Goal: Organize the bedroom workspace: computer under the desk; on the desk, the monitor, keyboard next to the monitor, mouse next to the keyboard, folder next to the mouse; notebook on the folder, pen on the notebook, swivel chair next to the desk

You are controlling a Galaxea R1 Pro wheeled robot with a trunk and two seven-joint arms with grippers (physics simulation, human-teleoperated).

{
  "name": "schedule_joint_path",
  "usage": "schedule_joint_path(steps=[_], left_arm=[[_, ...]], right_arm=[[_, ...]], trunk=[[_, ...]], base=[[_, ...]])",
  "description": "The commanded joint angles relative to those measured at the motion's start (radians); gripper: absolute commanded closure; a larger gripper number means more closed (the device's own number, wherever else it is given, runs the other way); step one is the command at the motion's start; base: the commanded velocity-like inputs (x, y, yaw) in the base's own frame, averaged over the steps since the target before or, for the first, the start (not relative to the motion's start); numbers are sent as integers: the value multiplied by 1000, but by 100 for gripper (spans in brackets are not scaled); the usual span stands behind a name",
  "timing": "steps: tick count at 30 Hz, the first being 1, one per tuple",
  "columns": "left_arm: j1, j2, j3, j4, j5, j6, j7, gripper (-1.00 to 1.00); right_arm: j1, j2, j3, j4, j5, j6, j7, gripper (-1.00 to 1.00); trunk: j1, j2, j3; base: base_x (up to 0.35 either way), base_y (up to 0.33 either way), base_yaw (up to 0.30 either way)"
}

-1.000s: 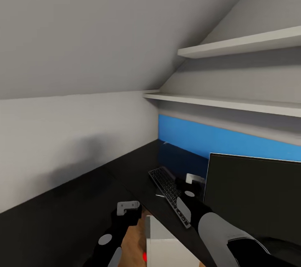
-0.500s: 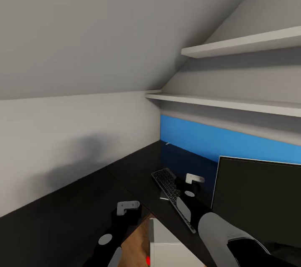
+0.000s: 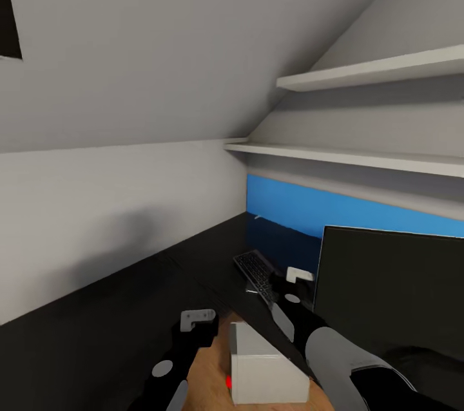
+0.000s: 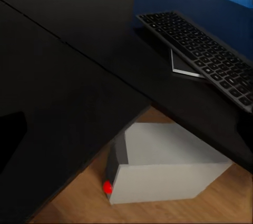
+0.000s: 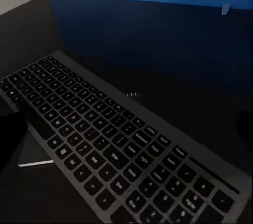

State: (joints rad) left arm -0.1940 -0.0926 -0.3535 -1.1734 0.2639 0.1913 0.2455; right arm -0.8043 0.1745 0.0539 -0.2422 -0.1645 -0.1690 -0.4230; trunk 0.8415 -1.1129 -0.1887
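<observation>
Keyboard (image 3: 256, 272) sits on the black desk (image 3: 129, 308), just left of the monitor (image 3: 393, 292), and from my right wrist cam it looks tilted, with one end propped on a thin grey slab (image 5: 37, 155) lying flat on the desk. Can't tell what that slab is. My right gripper (image 3: 298, 276) is right at the near end of the keyboard, touching or nearly so, but I can't tell from these views whether the jaws are spread or pinching anything. The monitor stands upright on the desk with its dark screen facing me.

Down on the wooden floor (image 3: 206, 379), the computer (image 3: 264, 369) is a light grey box with a little red light, sitting in the inside corner of the L, partly tucked under the desk edge. My left gripper (image 3: 196, 319) hovers above the desk edge near it, and again I can't tell the jaw state.

Behind the desk runs a blue panel (image 3: 335, 211), with two white shelves (image 3: 361, 156) above it under the sloped grey wall.
</observation>
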Motion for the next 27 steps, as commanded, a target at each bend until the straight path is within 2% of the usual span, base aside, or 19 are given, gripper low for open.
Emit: schedule_joint_path(steps=[1,9,18,27], left_arm=[[-1,1,-2,-2,9,4,8,-100],[-1,0,-3,-2,9,4,8,-100],[-1,-1,-5,-2,9,4,8,-100],[-1,-1,-5,-2,9,4,8,-100]], right_arm=[[-1,0,6,1,-10,-6,-4,-100],[-1,0,7,3,-10,-6,-2,-100],[-1,0,7,3,-10,-6,0,-100],[-1,0,7,3,-10,-6,-2,-100]], trunk=[[-1,-1,-1],[-1,-1,-1],[-1,-1,-1],[-1,-1,3]], base=[[-329,0,0],[-254,0,0],[-13,0,-75],[0,0,-180]])
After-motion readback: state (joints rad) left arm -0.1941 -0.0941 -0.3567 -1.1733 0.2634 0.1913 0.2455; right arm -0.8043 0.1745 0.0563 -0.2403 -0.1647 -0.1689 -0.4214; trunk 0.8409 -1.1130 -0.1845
